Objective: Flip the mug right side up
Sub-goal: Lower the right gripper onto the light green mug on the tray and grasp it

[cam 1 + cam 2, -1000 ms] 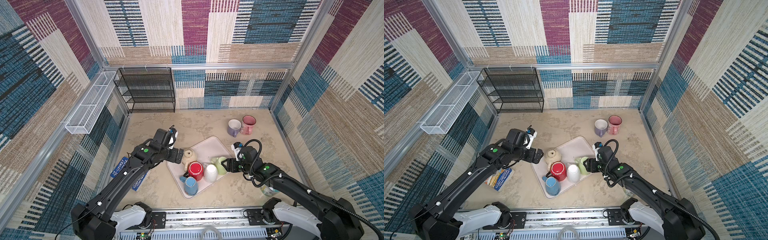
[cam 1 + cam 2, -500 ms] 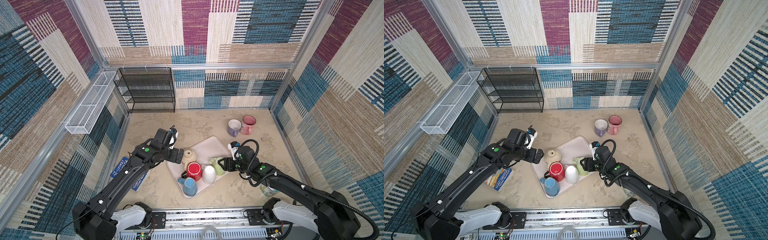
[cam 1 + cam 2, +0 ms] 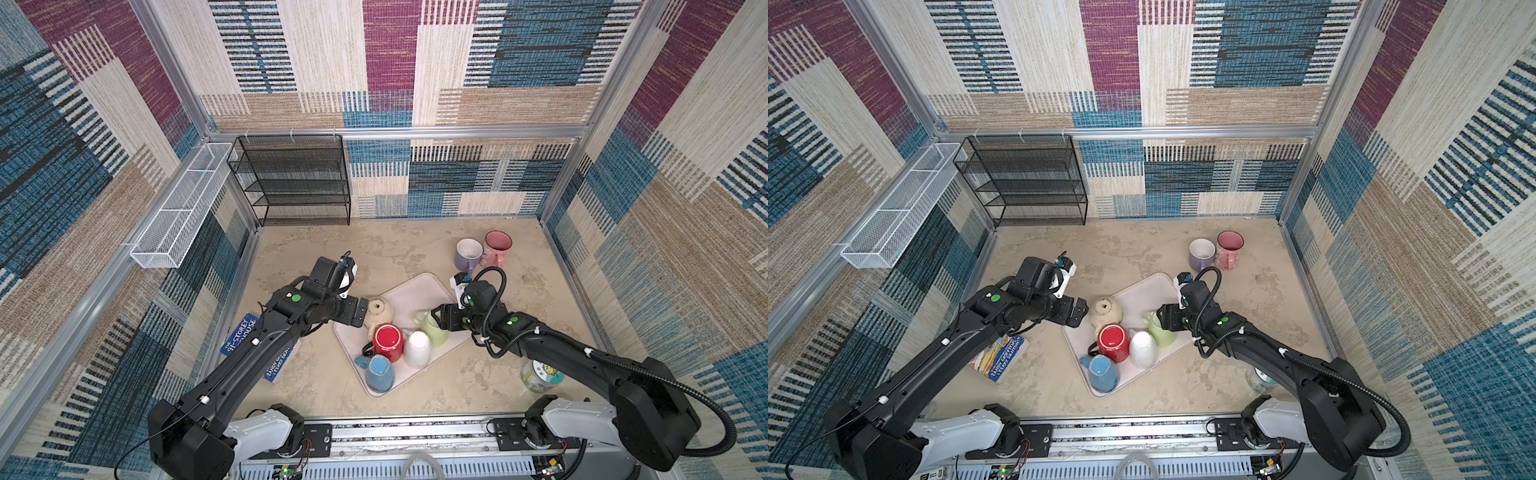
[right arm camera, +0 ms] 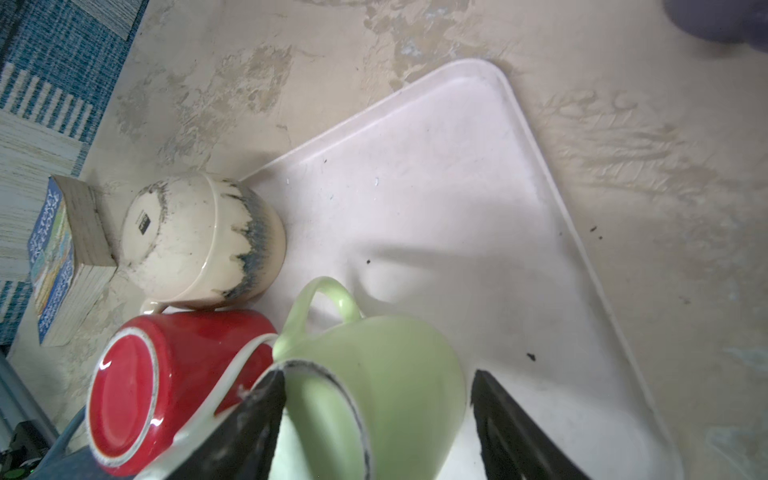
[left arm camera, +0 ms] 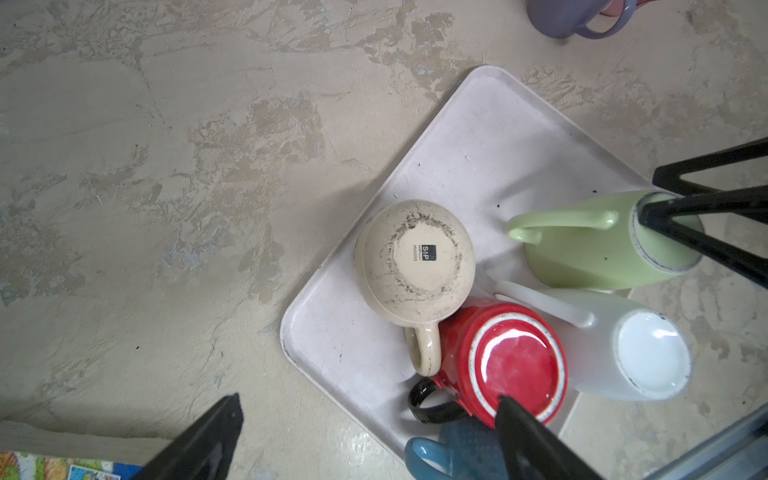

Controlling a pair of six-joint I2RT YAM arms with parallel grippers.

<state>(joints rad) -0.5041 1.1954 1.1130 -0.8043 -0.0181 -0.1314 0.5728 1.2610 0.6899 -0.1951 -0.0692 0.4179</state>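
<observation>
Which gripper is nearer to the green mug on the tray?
Right. The right gripper straddles the green mug with open jaws; the left gripper hangs open across the tray, beside the cream mug.

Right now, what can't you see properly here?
Jar: both top views, partly behind the right arm.
Book title: both top views, partly under the left arm.
Blue mug: left wrist view, cut by bottom edge.
Purple mug: right wrist view, blurred, cut by top edge.

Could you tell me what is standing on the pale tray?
Five upturned mugs: cream mug, red mug, white mug, green mug, blue mug. The tray's far part lies bare. Their insides and anything under them are hidden.
</observation>
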